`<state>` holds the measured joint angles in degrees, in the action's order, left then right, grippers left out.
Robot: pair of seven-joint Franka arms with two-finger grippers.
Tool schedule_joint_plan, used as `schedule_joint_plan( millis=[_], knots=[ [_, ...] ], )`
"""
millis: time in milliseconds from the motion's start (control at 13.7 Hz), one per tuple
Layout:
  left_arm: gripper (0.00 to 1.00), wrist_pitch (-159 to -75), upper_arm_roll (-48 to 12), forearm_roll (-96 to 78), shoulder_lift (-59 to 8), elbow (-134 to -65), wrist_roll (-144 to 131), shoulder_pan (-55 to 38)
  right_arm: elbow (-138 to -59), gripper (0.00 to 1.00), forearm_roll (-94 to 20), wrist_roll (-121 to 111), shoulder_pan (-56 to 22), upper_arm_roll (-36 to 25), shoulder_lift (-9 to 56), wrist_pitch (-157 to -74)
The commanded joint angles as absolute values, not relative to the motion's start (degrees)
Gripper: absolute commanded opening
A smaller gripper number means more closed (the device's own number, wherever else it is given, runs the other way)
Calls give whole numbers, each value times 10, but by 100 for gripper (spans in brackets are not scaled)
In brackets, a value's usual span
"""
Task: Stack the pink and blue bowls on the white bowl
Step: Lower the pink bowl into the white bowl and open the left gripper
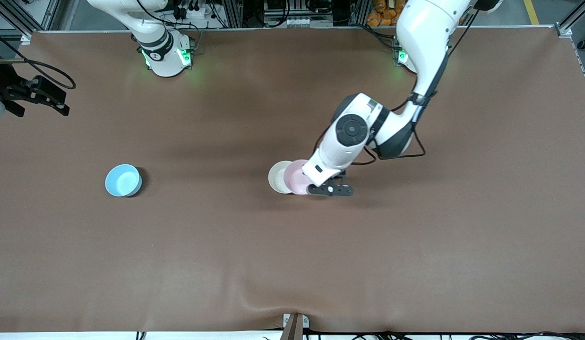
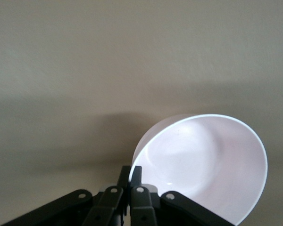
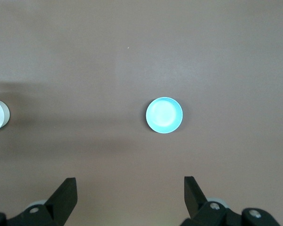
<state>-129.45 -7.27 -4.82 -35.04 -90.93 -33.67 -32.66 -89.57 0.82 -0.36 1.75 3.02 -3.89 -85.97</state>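
left gripper (image 2: 130,176) pinches pink bowl (image 1: 295,177) rim | white bowl (image 1: 278,177) half-hidden | right gripper (image 3: 129,197) wide open, empty

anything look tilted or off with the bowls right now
Yes: the pale pink plastic bowl, pinched by its rim in the left gripper, hangs tilted partly over the white bowl, not seated. The light blue bowl sits upright alone. The right gripper waits open.

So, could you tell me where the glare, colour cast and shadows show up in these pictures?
Left wrist view: the pink bowl, pinched by the left gripper, looks washed out, its rim glaring. Front view: a soft shadow darkens the table beside the blue bowl. Right wrist view: soft shadows at left; open right gripper.
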Motion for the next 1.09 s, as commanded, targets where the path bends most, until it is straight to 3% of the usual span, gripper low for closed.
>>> schedule_joint_plan(
  millis=[0, 1022],
  knots=[
    [0, -1294, -66, -63, -366, -896, -356, -347, -894, 100, 14, -8, 14, 27, -40, -859],
    [0, -1327, -65, -83, -427, -853, -360, -369, -894, 100, 13, -8, 14, 27, -40, -859]
  ],
)
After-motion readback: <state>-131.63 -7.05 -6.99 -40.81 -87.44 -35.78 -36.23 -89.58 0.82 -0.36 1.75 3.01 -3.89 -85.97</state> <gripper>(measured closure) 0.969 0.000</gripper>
